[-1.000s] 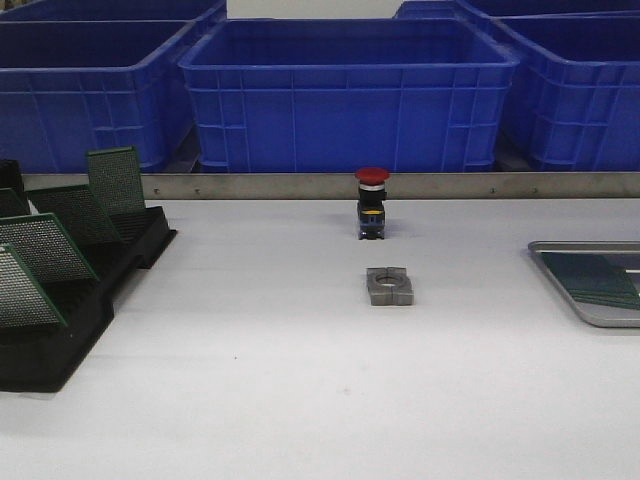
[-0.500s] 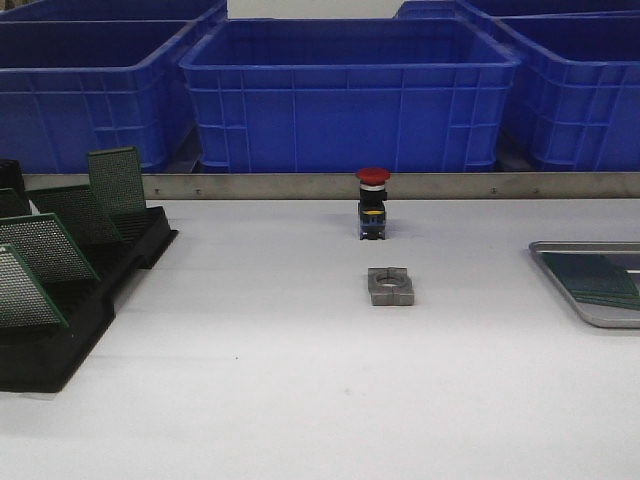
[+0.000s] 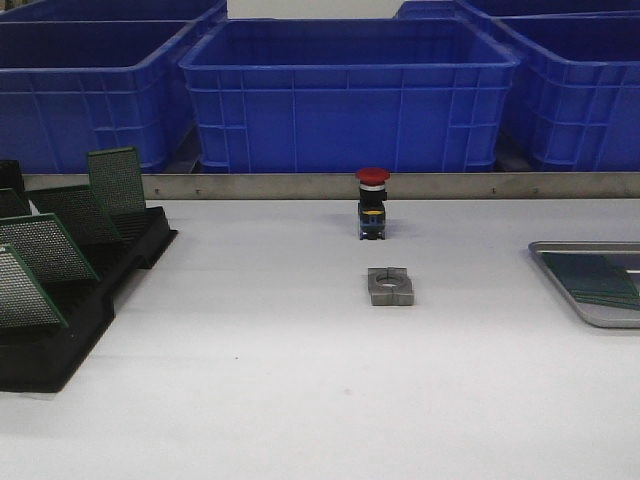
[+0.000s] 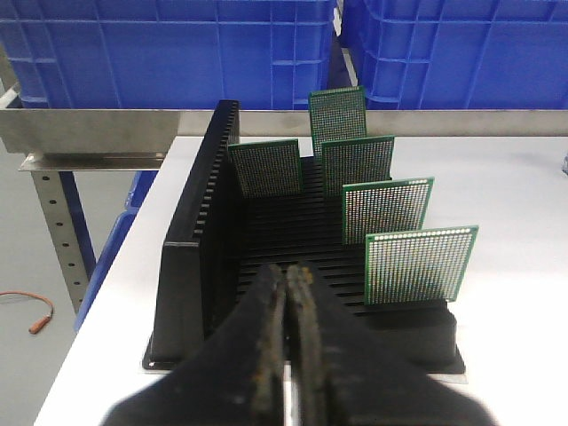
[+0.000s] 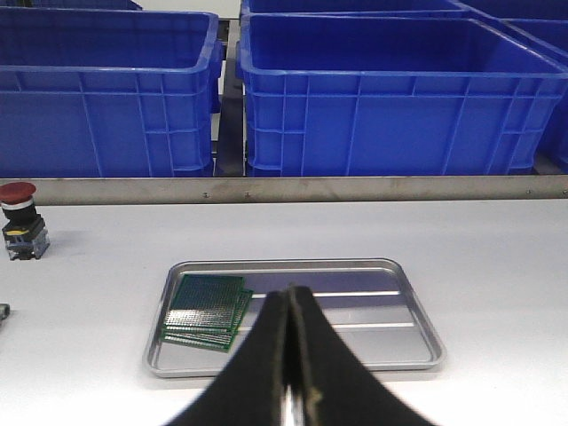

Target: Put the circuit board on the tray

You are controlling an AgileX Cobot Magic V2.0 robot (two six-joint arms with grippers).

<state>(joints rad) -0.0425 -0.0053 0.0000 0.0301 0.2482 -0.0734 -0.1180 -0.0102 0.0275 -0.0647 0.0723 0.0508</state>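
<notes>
A red-capped push button [image 3: 372, 203] is stood upright on the white table [image 3: 300, 400], near the steel rail [image 3: 450, 185]; a grey metal block with a round hole [image 3: 390, 286] is laid flat in front of it, apart; large blue bins [image 3: 348, 95] are ranked behind the rail.

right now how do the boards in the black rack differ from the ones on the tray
The rack boards stand upright on edge, spaced apart in the black rack's slots; the tray boards lie flat in a loose overlapping stack on the silver tray. Five rack boards show; the stack's count is unclear. Both sets are green perforated boards.
</notes>
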